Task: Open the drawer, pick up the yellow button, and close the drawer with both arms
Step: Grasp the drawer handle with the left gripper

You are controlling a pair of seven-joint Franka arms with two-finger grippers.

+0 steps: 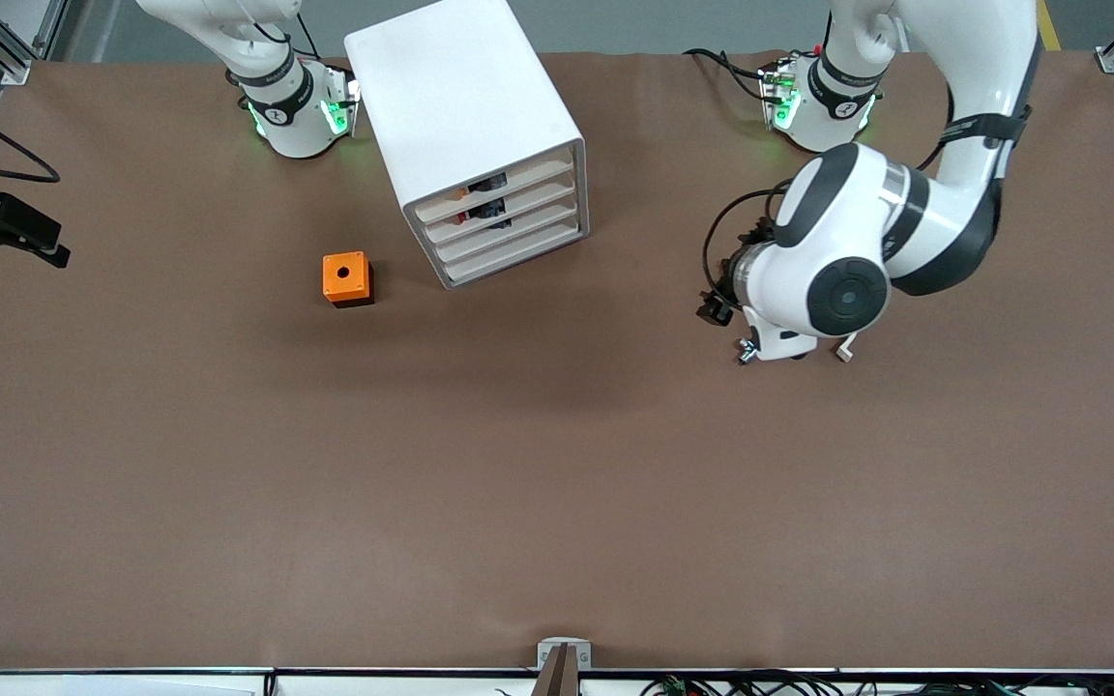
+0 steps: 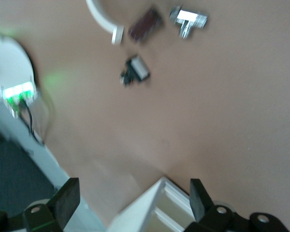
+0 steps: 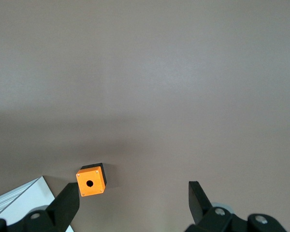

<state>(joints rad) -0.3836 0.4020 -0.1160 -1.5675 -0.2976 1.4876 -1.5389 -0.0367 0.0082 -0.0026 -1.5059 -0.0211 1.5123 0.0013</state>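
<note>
The white cabinet point(image 1: 465, 106) stands between the two arm bases. Its four drawers are all shut, and the uppermost drawer point(image 1: 504, 189) lies flush with the rest. The button is out of view; only small dark and orange specks show in the slots by the upper drawers. My left gripper point(image 2: 134, 203) is open and holds nothing, and a corner of the cabinet point(image 2: 157, 208) shows farther off between its fingers. In the front view the left arm's wrist point(image 1: 837, 280) partly hides it. My right gripper point(image 3: 132, 203) is open and empty, high over the table, with the orange cube point(image 3: 91, 182) below it.
The orange cube with a hole point(image 1: 347, 278) sits beside the cabinet toward the right arm's end. Under the left arm lie a small black part with a white face point(image 2: 135, 72), a metal fitting point(image 2: 188, 19) and a dark block point(image 2: 145, 25).
</note>
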